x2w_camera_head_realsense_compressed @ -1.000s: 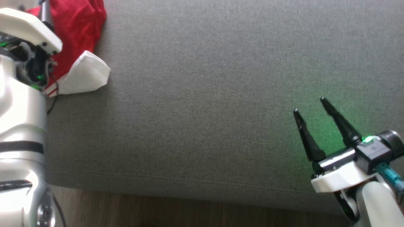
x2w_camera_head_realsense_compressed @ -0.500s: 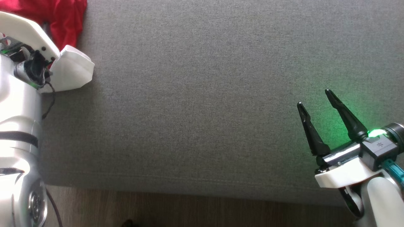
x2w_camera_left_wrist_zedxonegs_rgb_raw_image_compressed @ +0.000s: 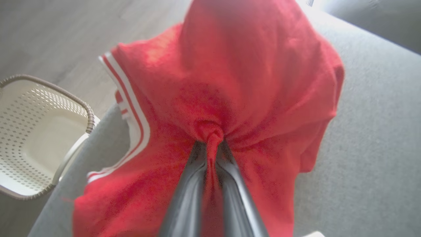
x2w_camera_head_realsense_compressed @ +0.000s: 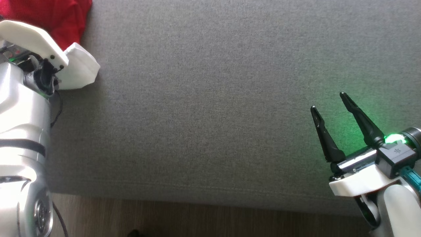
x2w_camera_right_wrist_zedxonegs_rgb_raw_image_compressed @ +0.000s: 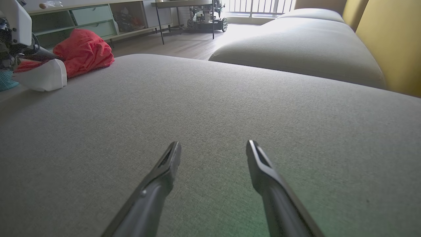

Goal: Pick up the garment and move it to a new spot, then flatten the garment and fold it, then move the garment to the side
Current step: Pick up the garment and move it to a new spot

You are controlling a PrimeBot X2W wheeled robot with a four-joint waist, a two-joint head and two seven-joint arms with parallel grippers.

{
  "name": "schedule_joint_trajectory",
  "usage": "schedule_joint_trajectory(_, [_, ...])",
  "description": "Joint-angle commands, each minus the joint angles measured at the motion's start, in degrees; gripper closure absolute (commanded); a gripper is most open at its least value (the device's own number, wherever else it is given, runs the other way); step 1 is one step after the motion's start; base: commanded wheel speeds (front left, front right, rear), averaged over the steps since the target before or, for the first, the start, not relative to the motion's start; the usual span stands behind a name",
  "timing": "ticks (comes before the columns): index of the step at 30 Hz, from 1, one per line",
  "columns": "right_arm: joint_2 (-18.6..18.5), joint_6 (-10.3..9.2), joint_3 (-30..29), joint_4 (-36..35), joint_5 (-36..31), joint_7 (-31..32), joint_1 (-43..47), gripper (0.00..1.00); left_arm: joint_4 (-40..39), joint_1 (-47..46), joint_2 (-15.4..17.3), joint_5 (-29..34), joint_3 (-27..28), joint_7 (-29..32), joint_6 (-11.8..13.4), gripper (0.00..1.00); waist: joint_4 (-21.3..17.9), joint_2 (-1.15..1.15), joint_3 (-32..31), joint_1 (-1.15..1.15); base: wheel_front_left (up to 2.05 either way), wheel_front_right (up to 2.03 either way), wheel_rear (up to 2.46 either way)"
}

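1. The left gripper (x2w_camera_left_wrist_zedxonegs_rgb_raw_image_compressed: 210, 149) is clenched on a pinched fold of the red shirt (x2w_camera_left_wrist_zedxonegs_rgb_raw_image_compressed: 246, 65), which has white striped trim.
2. The red shirt lies bunched at the left end of the grey sofa cushion (x2w_camera_head_realsense_compressed: 213, 98), beside a white perforated basket (x2w_camera_left_wrist_zedxonegs_rgb_raw_image_compressed: 86, 108) on the floor.
3. The right gripper (x2w_camera_head_realsense_compressed: 327, 101) hovers released, fingers spread, over bare cushion, well apart from the shirt.
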Motion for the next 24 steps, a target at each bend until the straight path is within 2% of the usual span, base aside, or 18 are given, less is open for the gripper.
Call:
schedule_joint_trajectory(1, [0.13,-0.02,1.51,-1.42,0.41,-0.52,0.37,0.0,-2.03,-0.9,3.25,0.16,0.3,-2.41,-0.3,1.0,-0.2,0.0,-0.97,0.0,0.0,0.0,0.0])
schedule_joint_trajectory(11, [2.87,-0.02,3.28,0.81,1.28,-0.52,0.73,0.0,-5.52,0.44,5.59,1.8,-1.35,-17.59,-2.66,1.0,-1.9,0.0,-8.44,0.0,0.0,0.0,0.0])
schedule_joint_trajectory(18, [4.88,-0.02,4.19,2.13,1.8,-0.52,1.58,0.0,-8.8,1.29,3.71,2.12,-3.0,-19.42,-5.02,1.0,-3.57,0.0,-13.81,0.0,0.0,0.0,0.0])
schedule_joint_trajectory(24, [6.61,-0.02,5.29,2.91,2.45,-0.52,1.63,0.0,-13.33,2.98,0.59,2.19,-5.65,-18.62,-7.12,1.0,-7.36,0.0,-18.07,0.0,0.0,0.0,0.0])
